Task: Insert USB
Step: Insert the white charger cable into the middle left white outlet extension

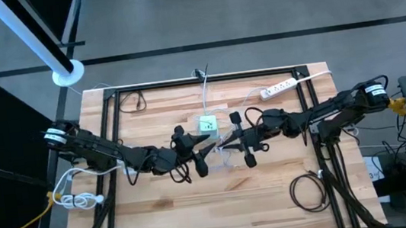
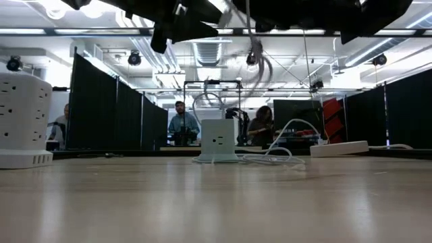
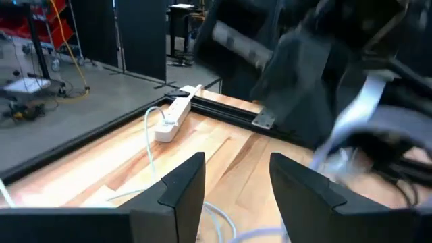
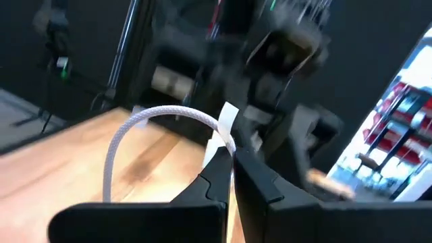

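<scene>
- Right wrist view is showing the white braided USB cable arching up from the right gripper, whose fingers are pressed together and pinching the cable near its plug end.
- In the high view that gripper is hanging above the table's middle, just at 4 o'clock of the small white charging cube; the cube is standing at the table's centre, toward 12 o'clock, and looks to be the target socket.
- The left gripper is standing with its fingers spread and nothing between them; in the high view it is sitting at 7 o'clock of the cube, facing the right arm.
- Doing this step well probably means squaring the plug to the cube's port before pushing; the empty left gripper could be steadying the light cube so it does not slide.
- The slack loop could be snagging either arm, so I would be keeping it clear.
- Counting: two arms, one cube, one white power strip at 2 o'clock, one dark coiled cable at 5 o'clock, one white coil at 8 o'clock.
- Low view is adding a round socket tower at the table's edge and three people beyond.
</scene>
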### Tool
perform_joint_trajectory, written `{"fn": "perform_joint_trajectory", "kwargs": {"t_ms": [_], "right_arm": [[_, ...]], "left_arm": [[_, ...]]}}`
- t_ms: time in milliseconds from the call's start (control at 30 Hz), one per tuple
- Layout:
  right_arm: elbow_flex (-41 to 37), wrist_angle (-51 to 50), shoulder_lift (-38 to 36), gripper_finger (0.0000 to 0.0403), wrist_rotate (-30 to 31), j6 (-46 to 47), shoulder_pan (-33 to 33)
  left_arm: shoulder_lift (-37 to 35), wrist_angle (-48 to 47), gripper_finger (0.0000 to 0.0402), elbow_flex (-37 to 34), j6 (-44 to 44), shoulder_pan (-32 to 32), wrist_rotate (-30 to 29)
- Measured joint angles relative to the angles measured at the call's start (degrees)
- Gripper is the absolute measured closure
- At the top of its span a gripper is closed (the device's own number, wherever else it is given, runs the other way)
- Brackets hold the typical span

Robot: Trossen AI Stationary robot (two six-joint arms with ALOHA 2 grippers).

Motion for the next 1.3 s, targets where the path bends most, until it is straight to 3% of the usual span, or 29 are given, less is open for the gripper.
{"fn": "perform_joint_trajectory", "kwargs": {"t_ms": [200,400,867,1067,1300], "right_arm": [[0.0,3.3,-2.5,0.0403,0.0,0.0,0.0],[1.7,4.9,-2.0,0.0403,-0.2,0.4,0.0],[1.9,1.0,-1.9,0.0403,-3.5,0.0,0.0],[1.9,0.3,-1.9,0.0403,-2.7,-1.2,-0.1],[1.8,0.4,-2.0,0.0403,-3.0,-2.2,-0.2]], "left_arm": [[0.0,0.7,0.0263,0.0,5.3,0.0,0.8],[0.0,1.5,0.0283,0.0,10.7,0.4,9.6],[-0.1,6.1,0.0288,0.0,22.1,0.2,12.4],[-0.3,7.4,0.0282,0.0,22.1,0.1,16.6],[-0.3,7.4,0.0295,0.0,21.5,0.0,16.9]]}}
